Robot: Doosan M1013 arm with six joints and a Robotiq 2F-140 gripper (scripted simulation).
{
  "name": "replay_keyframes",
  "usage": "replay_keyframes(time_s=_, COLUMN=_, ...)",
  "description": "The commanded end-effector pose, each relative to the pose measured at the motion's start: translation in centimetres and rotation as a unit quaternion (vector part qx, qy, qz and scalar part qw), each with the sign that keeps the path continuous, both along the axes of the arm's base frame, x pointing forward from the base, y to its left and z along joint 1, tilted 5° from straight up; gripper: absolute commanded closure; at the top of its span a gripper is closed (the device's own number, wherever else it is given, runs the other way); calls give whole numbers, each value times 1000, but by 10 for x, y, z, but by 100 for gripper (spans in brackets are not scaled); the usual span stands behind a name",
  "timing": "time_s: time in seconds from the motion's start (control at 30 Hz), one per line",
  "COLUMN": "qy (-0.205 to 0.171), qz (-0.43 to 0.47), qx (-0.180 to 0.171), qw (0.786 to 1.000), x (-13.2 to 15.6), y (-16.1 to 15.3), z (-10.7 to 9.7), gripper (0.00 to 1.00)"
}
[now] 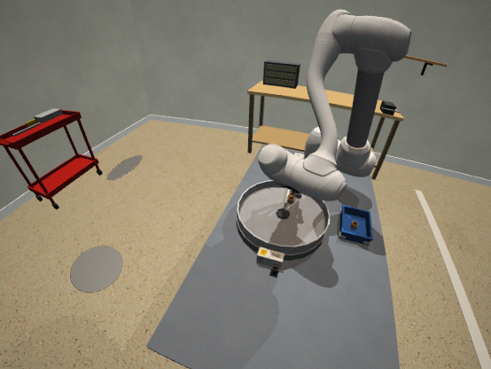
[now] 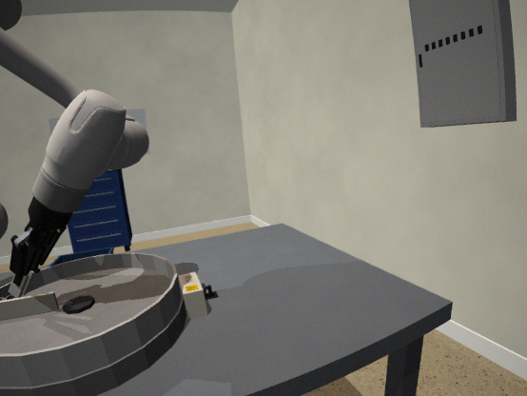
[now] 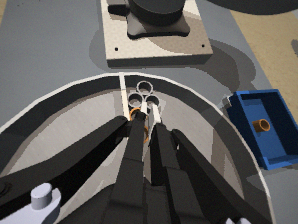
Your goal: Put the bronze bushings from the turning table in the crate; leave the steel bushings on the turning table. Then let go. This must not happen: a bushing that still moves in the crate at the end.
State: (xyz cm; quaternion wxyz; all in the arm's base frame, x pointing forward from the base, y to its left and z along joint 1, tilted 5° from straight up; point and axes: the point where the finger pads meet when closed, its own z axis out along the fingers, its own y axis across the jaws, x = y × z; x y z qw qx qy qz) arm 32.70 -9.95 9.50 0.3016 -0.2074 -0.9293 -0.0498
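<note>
The turning table (image 1: 261,217) (image 2: 95,359) (image 3: 65,132) is a round grey dish with a raised rim. Three steel bushings (image 3: 144,88) stand together near its far rim in the wrist view. Two bronze bushings (image 1: 291,198) (image 3: 135,112) are beside them, partly hidden by my fingers. My gripper (image 2: 17,290) (image 3: 147,110) is shut, its fingertips low over the dish right by the bushings; nothing shows held between them. The blue crate (image 1: 363,214) (image 3: 282,145) stands right of the dish and holds one bronze bushing (image 1: 354,224) (image 3: 261,125).
A pale guide bar (image 2: 29,306) (image 3: 124,95) reaches in from the dish rim beside the bushings. A dark hub (image 1: 283,214) (image 2: 79,304) sits at the dish's middle. A small control box (image 1: 270,256) (image 2: 194,295) is at its outer side. The arm's base plate (image 3: 157,56) is beyond the rim.
</note>
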Motion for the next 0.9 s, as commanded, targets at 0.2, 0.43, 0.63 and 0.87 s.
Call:
replay_keyframes(time_s=0.2, qy=0, qz=0, qx=0, qw=1000, x=0, y=0, z=0, gripper=94)
replay_keyframes(time_s=0.43, qy=0, qz=0, qx=0, qw=1000, x=0, y=0, z=0, gripper=94)
replay_keyframes(time_s=0.63, qy=0, qz=0, qx=0, qw=1000, x=0, y=0, z=-4, gripper=94)
replay_keyframes(time_s=0.87, qy=0, qz=0, qx=0, qw=1000, x=1, y=-1, z=-11, gripper=94)
